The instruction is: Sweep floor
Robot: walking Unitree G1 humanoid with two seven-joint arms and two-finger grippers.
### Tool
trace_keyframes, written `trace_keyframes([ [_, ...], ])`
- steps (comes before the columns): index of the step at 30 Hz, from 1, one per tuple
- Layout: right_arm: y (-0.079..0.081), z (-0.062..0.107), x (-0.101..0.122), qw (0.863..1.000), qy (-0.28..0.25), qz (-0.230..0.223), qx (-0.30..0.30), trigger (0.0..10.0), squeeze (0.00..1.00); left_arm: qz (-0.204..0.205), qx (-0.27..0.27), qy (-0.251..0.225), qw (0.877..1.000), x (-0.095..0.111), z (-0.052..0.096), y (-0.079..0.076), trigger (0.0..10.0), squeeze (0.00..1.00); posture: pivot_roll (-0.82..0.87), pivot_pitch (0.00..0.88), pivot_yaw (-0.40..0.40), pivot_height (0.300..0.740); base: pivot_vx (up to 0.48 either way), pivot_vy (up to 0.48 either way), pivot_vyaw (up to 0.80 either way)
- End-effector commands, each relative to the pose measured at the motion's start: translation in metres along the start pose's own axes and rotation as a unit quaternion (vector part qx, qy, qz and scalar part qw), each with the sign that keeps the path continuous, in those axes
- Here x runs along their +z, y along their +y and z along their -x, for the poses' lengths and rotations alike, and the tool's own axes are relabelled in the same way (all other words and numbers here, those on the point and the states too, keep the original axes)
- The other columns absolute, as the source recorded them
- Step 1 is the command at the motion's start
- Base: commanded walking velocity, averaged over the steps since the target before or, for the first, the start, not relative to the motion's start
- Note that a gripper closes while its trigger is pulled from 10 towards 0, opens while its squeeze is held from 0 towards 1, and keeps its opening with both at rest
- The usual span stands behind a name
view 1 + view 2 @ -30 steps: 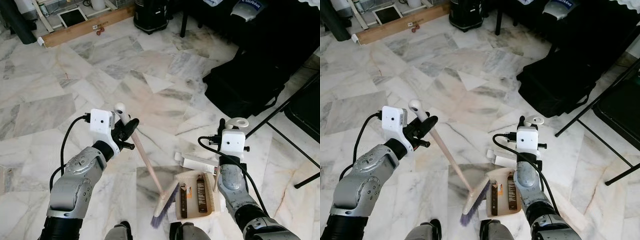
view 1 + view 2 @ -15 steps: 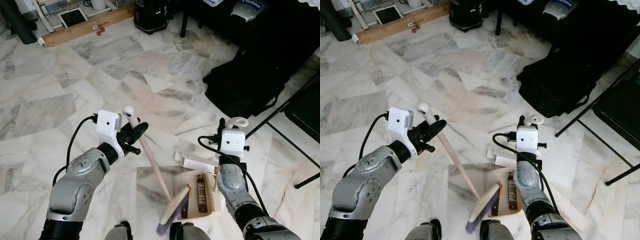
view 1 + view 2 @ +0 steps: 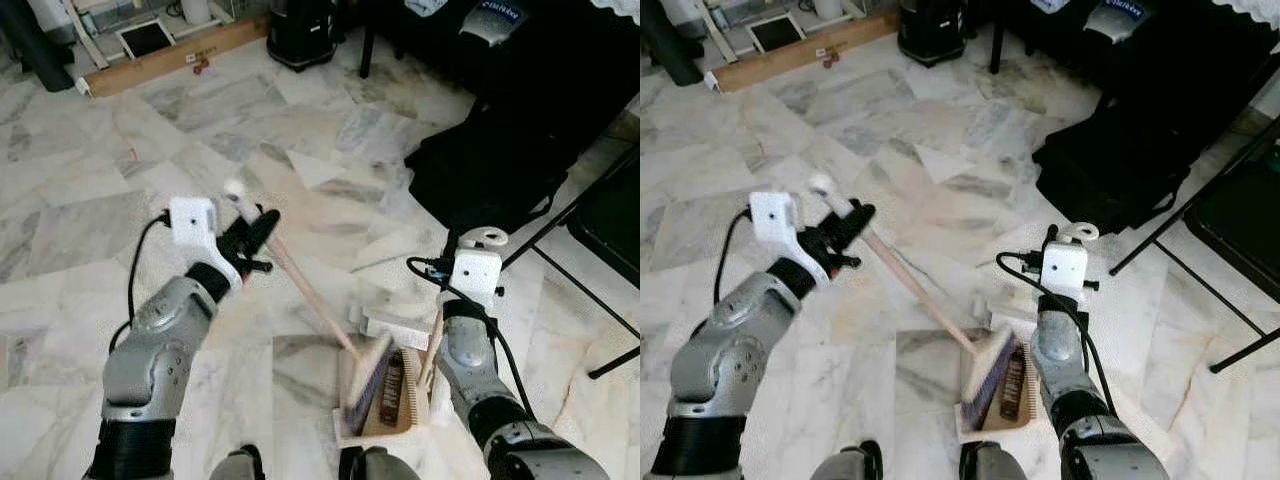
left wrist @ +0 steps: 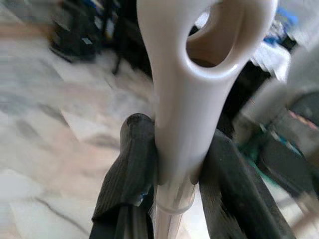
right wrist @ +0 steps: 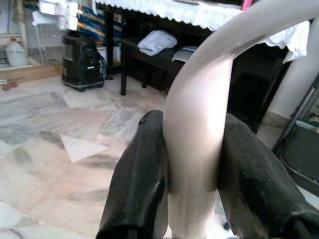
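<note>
Marble floor [image 3: 120, 200]; broom [image 3: 300, 290] slants from left gripper [image 3: 252, 232] into dustpan [image 3: 395, 405].

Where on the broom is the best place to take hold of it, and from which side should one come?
Grip the broom near the top of its thin handle, just below the looped end, where the left pincer already clamps it. Come from the side, fingers across the stick: it is narrow, round and slanted, with the bristle head low in the dustpan.

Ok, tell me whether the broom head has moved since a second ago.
Yes. The broom head swung toward the robot's right, from the bare floor onto the dustpan.
</note>
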State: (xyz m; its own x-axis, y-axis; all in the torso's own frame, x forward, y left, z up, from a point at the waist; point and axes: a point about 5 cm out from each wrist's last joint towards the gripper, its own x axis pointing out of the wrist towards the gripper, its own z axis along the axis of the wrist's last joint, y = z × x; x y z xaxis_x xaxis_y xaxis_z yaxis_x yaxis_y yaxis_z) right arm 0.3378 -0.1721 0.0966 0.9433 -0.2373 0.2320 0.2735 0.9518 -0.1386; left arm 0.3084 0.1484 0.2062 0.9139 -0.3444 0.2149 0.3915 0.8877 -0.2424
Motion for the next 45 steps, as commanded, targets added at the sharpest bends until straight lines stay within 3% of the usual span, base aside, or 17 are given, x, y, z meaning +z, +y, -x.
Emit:
trace_keyframes([
  [1,-0.003,-0.003,0.001,1.0,0.0,-0.007,-0.008,10.0,0.0,-0.002,0.015,-0.037,0.999,0.011,-0.002,0.004,10.0,0.0,0.21,0.12,-0.044,0.74,0.0,0.0,0.0],
  [9,-0.007,-0.004,0.004,1.0,-0.01,-0.016,-0.015,10.0,0.0,-0.056,0.11,-0.112,0.986,0.032,-0.001,0.027,10.0,0.0,0.2,0.089,-0.046,0.74,0.0,0.0,0.0],
  [10,-0.007,-0.004,0.004,1.0,-0.01,-0.016,-0.015,10.0,0.0,-0.056,0.11,-0.112,0.986,0.032,-0.001,0.027,10.0,0.0,0.2,0.089,-0.046,0.74,0.0,0.0,0.0],
  [11,-0.008,-0.004,0.004,1.0,-0.012,-0.017,-0.016,10.0,0.0,-0.088,0.125,-0.117,0.981,0.033,-0.001,0.031,10.0,0.0,0.2,0.082,-0.047,0.74,0.0,0.0,0.0],
  [15,-0.008,-0.007,0.01,0.998,-0.023,-0.046,-0.021,10.0,0.0,-0.142,0.156,-0.102,0.972,0.026,0.002,0.039,10.0,0.0,0.19,0.075,-0.046,0.74,0.0,0.0,0.0],
  [21,-0.009,-0.014,0.018,0.994,-0.027,-0.1,-0.036,10.0,0.0,-0.185,0.187,-0.088,0.961,0.017,0.006,0.047,10.0,0.0,0.18,0.07,-0.046,0.74,0.0,0.0,0.0],
  [29,0.0,-0.018,0.032,0.99,-0.062,-0.125,-0.005,10.0,0.0,-0.21,0.203,-0.083,0.953,0.0,0.012,0.045,10.0,0.0,0.17,0.065,-0.049,0.74,0.0,0.0,0.0],
  [31,-0.001,-0.019,0.034,0.988,-0.062,-0.144,-0.004,10.0,0.0,-0.233,0.201,-0.077,0.948,-0.006,0.015,0.044,10.0,0.0,0.17,0.064,-0.05,0.74,0.0,0.0,0.0],
  [37,-0.002,-0.021,0.037,0.981,-0.059,-0.184,-0.001,10.0,0.0,-0.247,0.211,-0.077,0.943,-0.012,0.021,0.044,10.0,0.0,0.16,0.066,-0.053,0.74,0.0,0.0,0.0],
  [45,-0.006,-0.019,0.036,0.978,-0.062,-0.2,0.003,10.0,0.0,-0.236,0.197,-0.081,0.948,-0.02,0.014,0.029,10.0,0.0,0.15,0.064,-0.061,0.74,0.0,0.0,0.0],
])
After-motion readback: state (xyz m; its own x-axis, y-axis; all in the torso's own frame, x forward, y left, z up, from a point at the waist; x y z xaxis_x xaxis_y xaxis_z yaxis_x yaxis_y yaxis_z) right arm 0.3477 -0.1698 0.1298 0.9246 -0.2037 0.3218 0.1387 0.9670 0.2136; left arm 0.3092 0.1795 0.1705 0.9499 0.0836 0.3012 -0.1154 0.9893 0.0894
